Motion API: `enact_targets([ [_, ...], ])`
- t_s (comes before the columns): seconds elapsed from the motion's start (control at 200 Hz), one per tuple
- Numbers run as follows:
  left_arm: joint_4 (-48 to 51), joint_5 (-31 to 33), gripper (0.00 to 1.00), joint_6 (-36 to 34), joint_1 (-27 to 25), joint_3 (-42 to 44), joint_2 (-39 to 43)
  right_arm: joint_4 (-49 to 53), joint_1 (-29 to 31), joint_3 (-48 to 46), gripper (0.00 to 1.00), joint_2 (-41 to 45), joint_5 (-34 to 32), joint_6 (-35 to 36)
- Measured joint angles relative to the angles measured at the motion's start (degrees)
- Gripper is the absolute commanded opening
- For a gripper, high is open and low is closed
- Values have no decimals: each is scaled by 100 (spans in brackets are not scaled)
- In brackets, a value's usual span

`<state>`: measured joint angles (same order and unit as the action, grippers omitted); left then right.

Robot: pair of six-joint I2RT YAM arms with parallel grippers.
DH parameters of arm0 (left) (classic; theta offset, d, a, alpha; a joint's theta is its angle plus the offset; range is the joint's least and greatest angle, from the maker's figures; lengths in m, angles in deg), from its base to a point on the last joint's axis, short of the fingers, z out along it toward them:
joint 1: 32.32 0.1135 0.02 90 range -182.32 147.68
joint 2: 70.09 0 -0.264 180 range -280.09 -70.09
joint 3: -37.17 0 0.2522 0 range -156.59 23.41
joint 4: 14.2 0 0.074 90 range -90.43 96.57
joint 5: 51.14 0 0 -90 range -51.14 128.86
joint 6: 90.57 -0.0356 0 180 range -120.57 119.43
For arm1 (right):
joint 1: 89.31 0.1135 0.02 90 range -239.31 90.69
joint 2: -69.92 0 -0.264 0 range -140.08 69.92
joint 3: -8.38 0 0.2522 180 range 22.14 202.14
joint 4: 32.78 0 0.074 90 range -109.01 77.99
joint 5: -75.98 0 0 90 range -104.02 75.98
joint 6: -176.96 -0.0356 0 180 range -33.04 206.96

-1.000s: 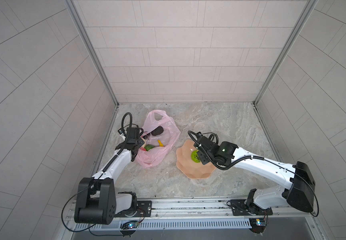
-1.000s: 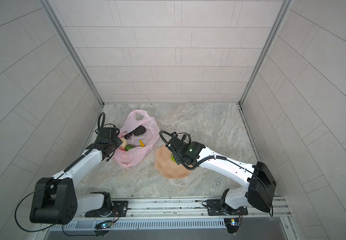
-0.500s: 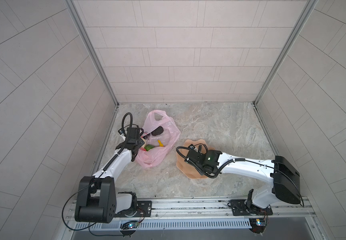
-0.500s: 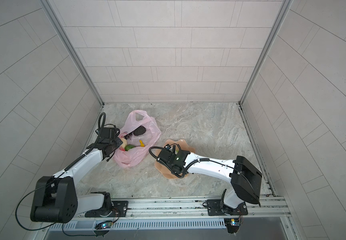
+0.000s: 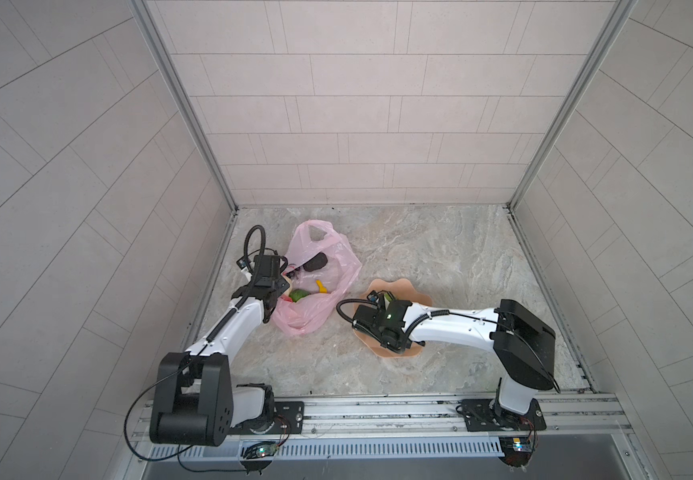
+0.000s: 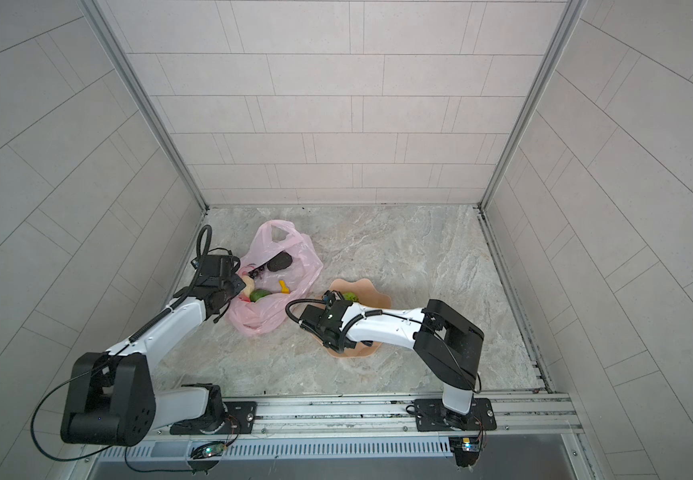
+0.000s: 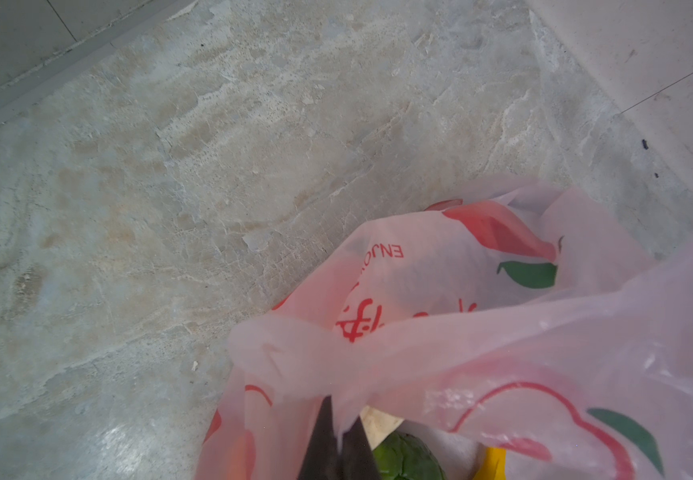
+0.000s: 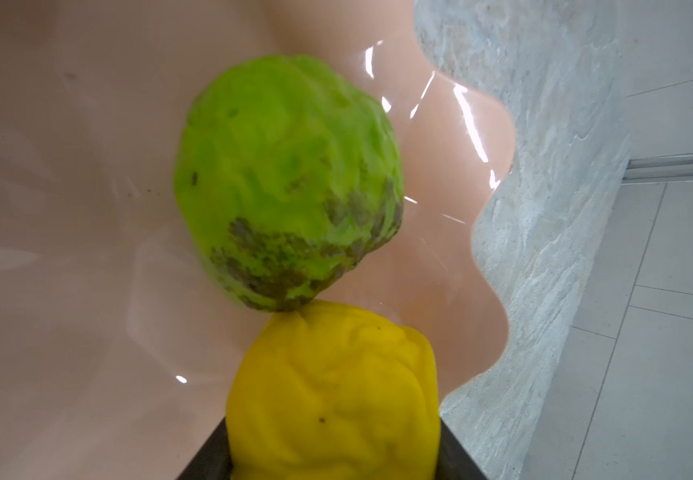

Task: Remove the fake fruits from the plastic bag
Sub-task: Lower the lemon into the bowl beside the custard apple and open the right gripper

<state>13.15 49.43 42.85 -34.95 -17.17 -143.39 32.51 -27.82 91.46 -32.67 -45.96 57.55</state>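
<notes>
Right wrist view | right gripper (image 8: 332,451) clamped on bumpy yellow fruit (image 8: 332,386) | fruit touches green ball (image 8: 290,178) lying in peach dish (image 8: 66,166) | left gripper (image 7: 338,446) pinched together on plastic bag (image 7: 502,345) rim | banana (image 5: 320,286), second green ball (image 5: 299,295) inside bag, just beside that gripper

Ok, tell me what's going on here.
The left gripper is shut on the rim of the bag, holding its mouth open. The right gripper grips a yellow fruit over the dish, touching a green fruit that lies in it. A green ball, a banana and a dark fruit are in the bag, so unloading is not finished.
</notes>
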Motion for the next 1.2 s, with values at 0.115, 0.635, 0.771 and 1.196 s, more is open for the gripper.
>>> enact_targets([
  [0.115,0,0,0,0,0,0,0,72,0,144,58,-164,-170,-22],
  [0.635,0,13,0,0,0,0,0,74,120,192,74,-446,-170,2],
  [0.771,2,17,0,0,0,0,0,66,181,192,72,-446,-144,37],
  [1.196,4,63,0,-7,0,0,0,81,448,321,72,-400,267,-42],
])
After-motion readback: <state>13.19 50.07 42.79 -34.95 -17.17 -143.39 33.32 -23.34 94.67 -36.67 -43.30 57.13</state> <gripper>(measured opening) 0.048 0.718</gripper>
